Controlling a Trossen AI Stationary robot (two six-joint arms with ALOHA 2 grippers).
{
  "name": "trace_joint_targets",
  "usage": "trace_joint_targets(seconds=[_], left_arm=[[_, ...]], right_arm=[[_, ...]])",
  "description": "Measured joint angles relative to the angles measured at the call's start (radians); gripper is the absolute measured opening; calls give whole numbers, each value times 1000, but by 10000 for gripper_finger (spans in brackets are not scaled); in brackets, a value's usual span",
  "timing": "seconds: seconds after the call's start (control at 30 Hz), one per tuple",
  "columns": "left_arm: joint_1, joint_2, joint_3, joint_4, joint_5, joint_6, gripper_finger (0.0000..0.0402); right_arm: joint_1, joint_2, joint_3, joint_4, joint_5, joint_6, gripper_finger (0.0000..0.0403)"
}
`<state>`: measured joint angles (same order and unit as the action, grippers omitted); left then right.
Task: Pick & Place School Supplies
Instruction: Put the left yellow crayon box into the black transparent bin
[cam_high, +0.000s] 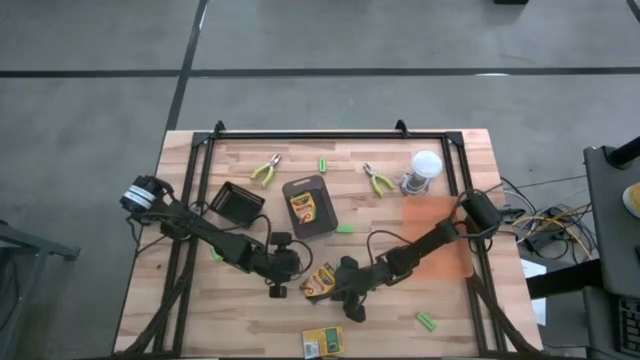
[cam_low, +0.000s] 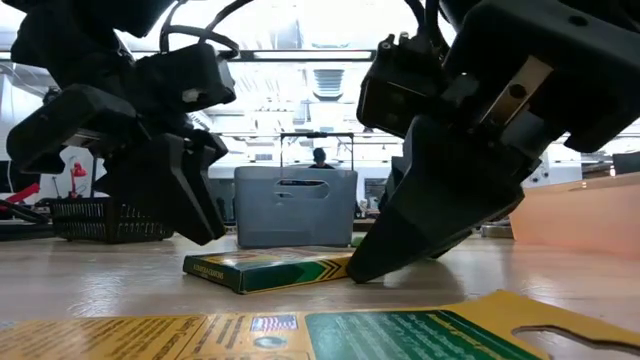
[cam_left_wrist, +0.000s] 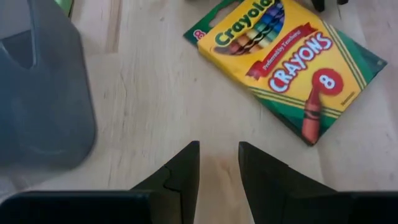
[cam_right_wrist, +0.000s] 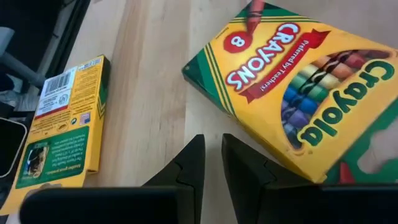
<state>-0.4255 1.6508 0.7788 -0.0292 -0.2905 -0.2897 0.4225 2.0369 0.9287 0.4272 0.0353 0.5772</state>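
Observation:
A yellow-and-green crayon box (cam_high: 318, 280) lies flat on the table between my two grippers, face up (cam_left_wrist: 286, 62). My left gripper (cam_left_wrist: 219, 155) hangs just left of it (cam_high: 290, 272), slightly open, with only bare wood between its fingers. My right gripper (cam_right_wrist: 213, 146) is slightly open and stands low at the box's right end (cam_low: 360, 272). A second crayon box (cam_high: 322, 342) lies flat at the near edge (cam_right_wrist: 62, 124). A third (cam_high: 303, 207) lies in the dark grey tray (cam_high: 322, 190). Two pliers (cam_high: 265, 170) (cam_high: 378, 180) and several green sticks, one of them (cam_high: 427, 321), lie scattered. My right gripper has its slightly open fingertips (cam_low: 372, 262) slanting down from the table's right, almost on the wood and right beside the crayon box's right end (cam_low: 340, 262). I cannot tell whether they touch the box, which lies flat on the table.
A black mesh basket (cam_high: 237, 203) stands left of the tray. A clear jar with a white lid (cam_high: 423, 172) stands at the far right, with a flat orange sheet (cam_high: 440, 245) near it under my right arm. A black frame (cam_high: 330, 134) runs round the table's edges.

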Motion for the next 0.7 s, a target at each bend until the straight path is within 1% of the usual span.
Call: trace_joint_targets(seconds=[0.17,0.3,0.43,0.57,0.7], left_arm=[[0,0,0,22,1,-11,116],[0,8,0,26,2,-28,116],[0,56,0,46,16,-29,116],[0,105,4,104,38,-34,116],[-1,130,4,154,49,-75,116]], right_arm=[[-4,-40,-5,-47,15,-14,57],[-13,-62,-5,-101,47,-5,57],[-15,-58,-5,-125,56,0,57],[-17,-58,-5,-127,65,-1,57],[-22,-61,-5,-130,79,-4,56]])
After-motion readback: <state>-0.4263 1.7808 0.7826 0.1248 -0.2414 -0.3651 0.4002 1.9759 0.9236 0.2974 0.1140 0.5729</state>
